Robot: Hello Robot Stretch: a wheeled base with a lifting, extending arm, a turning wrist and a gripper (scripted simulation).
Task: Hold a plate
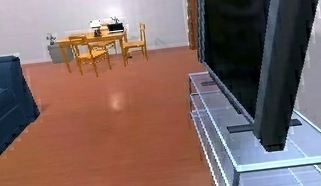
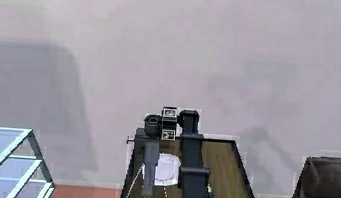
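Grey wall across upper frame of arm side view. Seen below, at bottom centre: dark wooden table, crossed lengthwise by arm. White plate, flat on tabletop just left of arm, at frame's lower middle. Gripper up-left of it in frame; could not tell any hold on anything.

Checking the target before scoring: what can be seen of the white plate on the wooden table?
The plate is a plain white round disc lying flat on the dark-framed wooden table. The dark arm covers its right part; the gripper is at its left edge; whether it touches or holds the plate cannot be told.
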